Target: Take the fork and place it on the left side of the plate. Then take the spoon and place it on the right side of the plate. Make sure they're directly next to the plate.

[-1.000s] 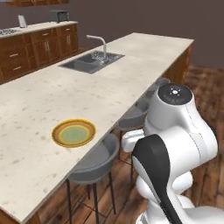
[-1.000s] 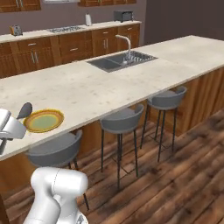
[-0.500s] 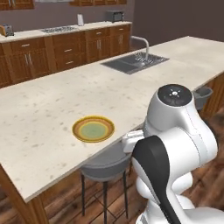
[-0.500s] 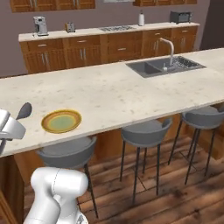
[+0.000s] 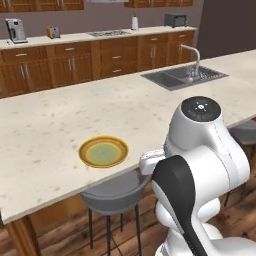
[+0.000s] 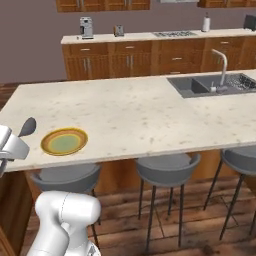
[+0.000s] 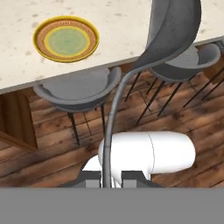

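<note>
Pinched only at the handle tip by the closed jaws, the spoon [image 7: 168,39] rides bowl-up off the worktop [image 5: 60,115], so any swing could twist it and land it skewed or apart from the plate [image 5: 103,151], not directly beside its right edge.

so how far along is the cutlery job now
Nothing looks placed yet: the plate sits alone on the counter, with no fork beside it. In hand: the spoon, its handle clamped between the jaws of the gripper, bowl up. Left: setting the spoon right of the plate, and the fork on its left.
</note>
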